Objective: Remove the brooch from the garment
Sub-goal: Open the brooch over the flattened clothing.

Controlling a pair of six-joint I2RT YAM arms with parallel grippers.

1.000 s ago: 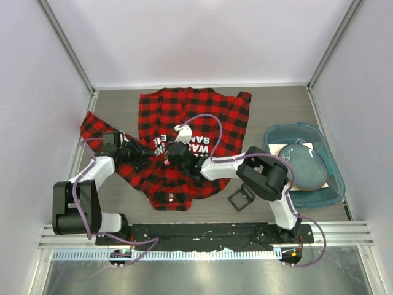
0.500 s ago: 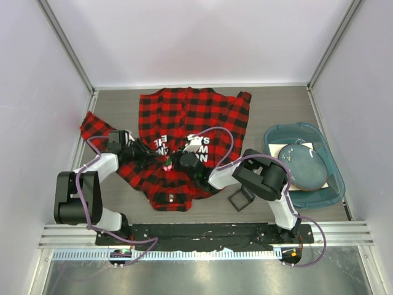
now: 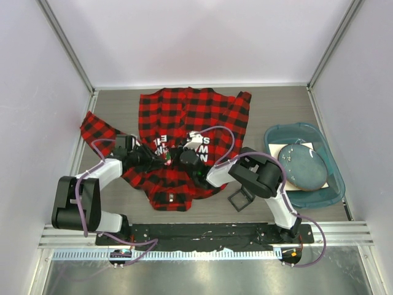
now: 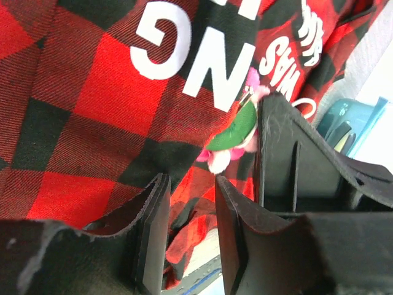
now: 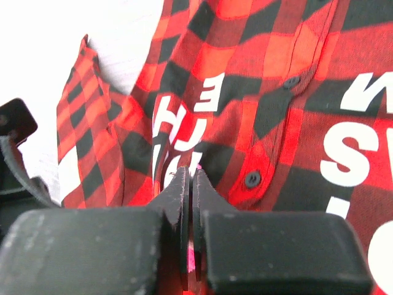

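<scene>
The garment is a red-and-black check shirt with white lettering, spread on the table. The brooch, pink with a green leaf, sits by the lettering, and shows as a small speck in the top view. My right gripper is shut on the brooch; pink shows between its closed fingers in the right wrist view. My left gripper is right beside it. In the left wrist view my left gripper stands open with a narrow gap over shirt fabric, just below the brooch.
A black square frame lies just off the shirt's near right corner. A teal basin holding a dark round object stands at the right. Walls close in the table on three sides.
My left gripper has moved slightly right and is still beside the right gripper. The right gripper shifted a little, and the brooch now shows between the two.
</scene>
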